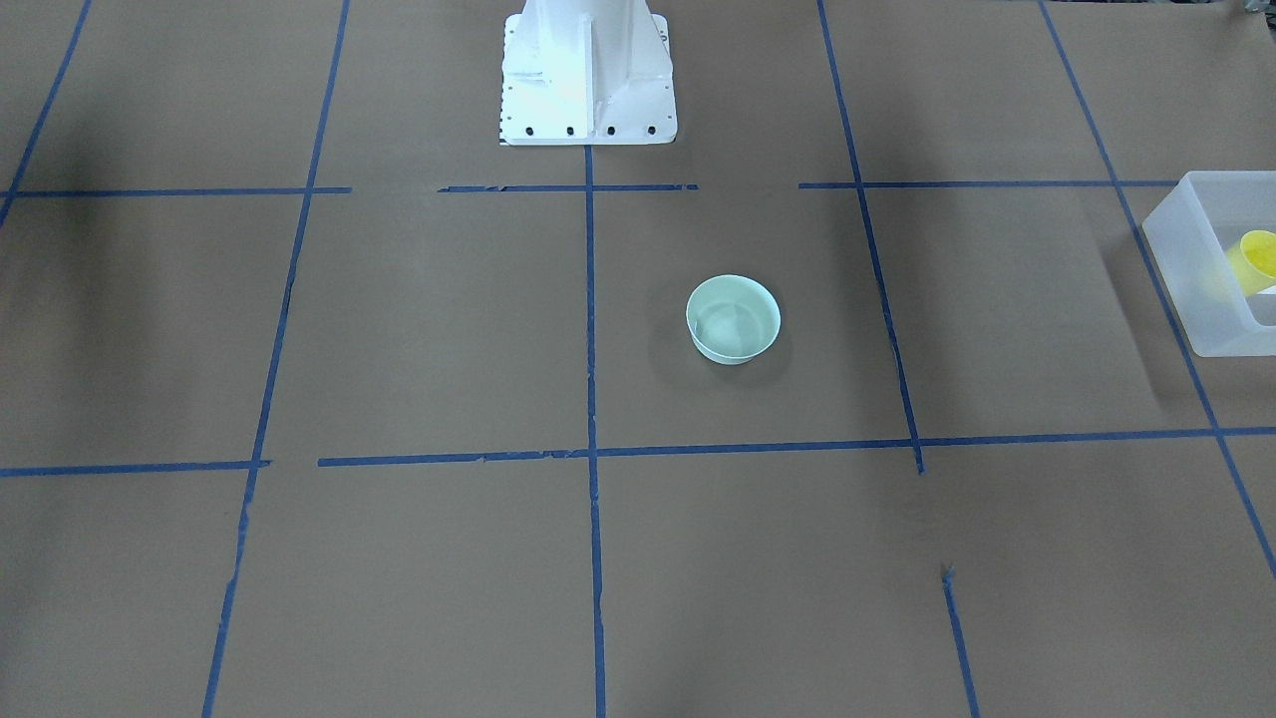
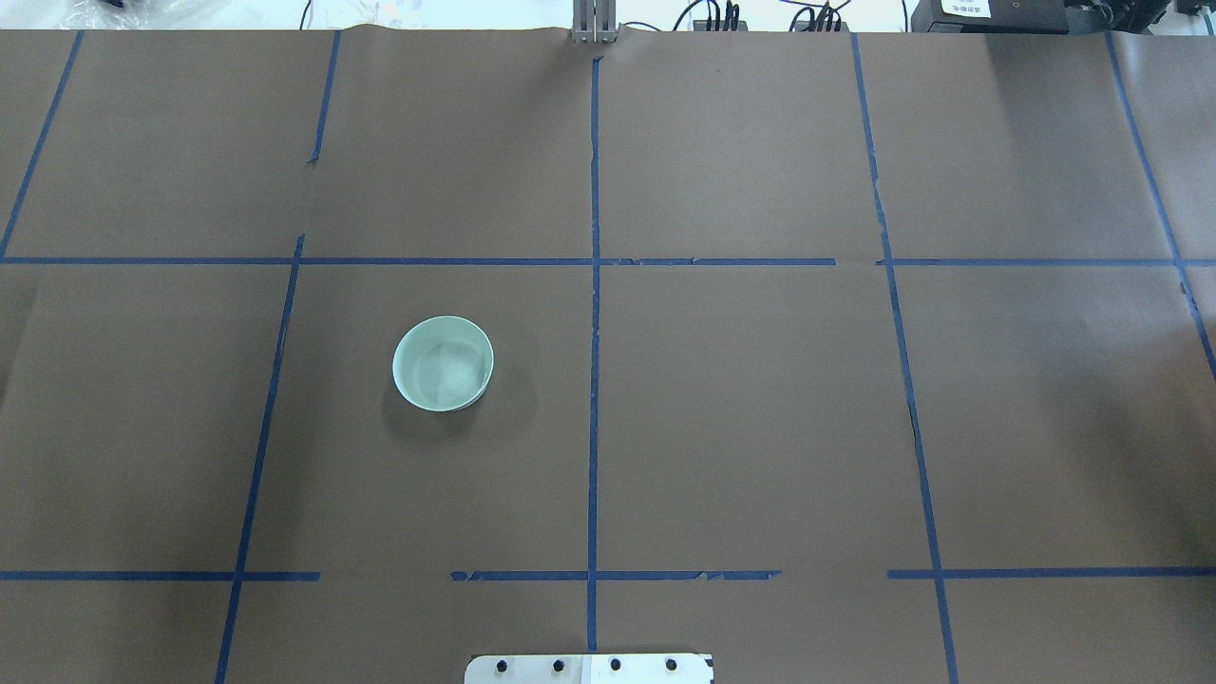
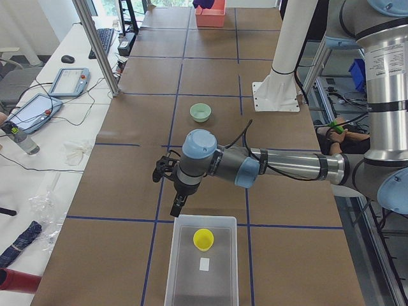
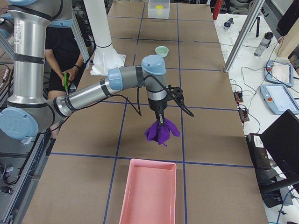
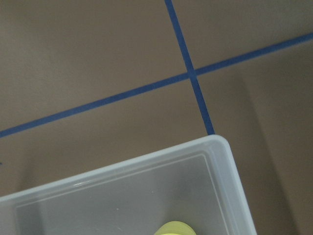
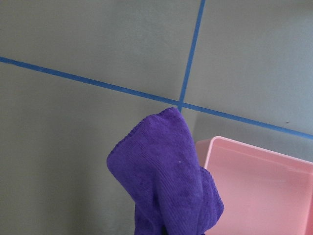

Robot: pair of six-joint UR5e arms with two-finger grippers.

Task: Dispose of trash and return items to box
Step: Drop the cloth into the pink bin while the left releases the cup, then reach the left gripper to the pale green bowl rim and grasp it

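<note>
Surface: brown-paper table (image 2: 760, 427).
Cup: small tapered yellow plastic cup (image 3: 203, 239) in translucent frosted-white rectangular plastic bin (image 3: 220, 287), near L gripper (image 3: 176, 208), apart.
L fingers: can't tell.
R gripper (image 4: 160, 119): crumpled purple cloth (image 4: 161, 131) hangs beneath; fingers can't tell.

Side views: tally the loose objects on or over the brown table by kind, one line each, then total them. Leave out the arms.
Bins: 2 (translucent frosted-white plastic bin, pink rectangular plastic tray)
Bowls: 1 (pale green round bowl)
Cups: 1 (small yellow plastic cup)
Cloths: 1 (purple fabric cloth)
Total: 5
</note>
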